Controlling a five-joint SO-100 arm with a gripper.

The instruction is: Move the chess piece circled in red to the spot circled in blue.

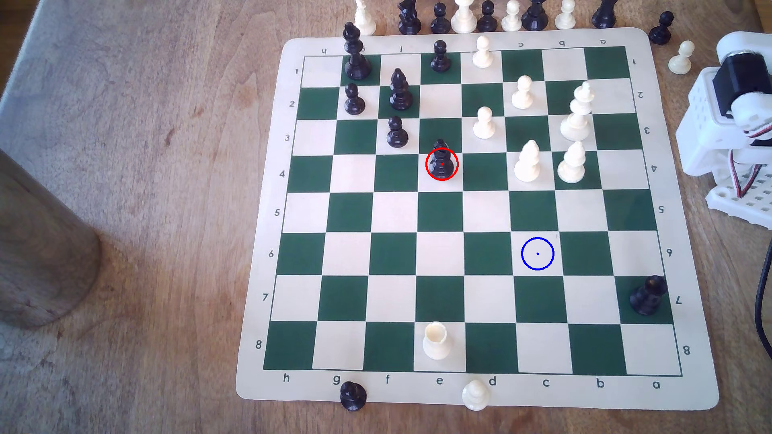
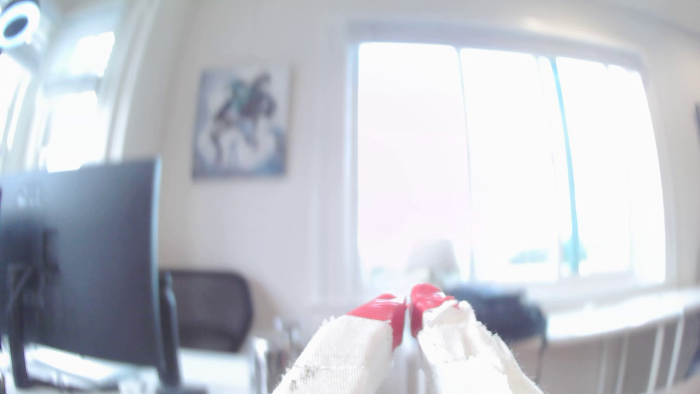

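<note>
Evidently nothing of the task is done yet; the chess piece circled in red [image 1: 441,162] stands upright just above the middle of the exterior view, on its ringed cream square of the chessboard [image 1: 459,388], with no contact from the robot. The spot circled in blue [image 1: 537,253] lies lower and to the right of it in that frame, bare, with open squares between the two. The arm's base stands at the right edge, off the board, on the table [image 1: 125,208], the arm itself raised; in the wrist view the end effector [image 2: 408,316] points out at a window (not down at the board), its red-tipped fingers [image 2: 386,308] nearly touching and holding nothing. All remains: reach, grasp, lift, carry, set down.
</note>
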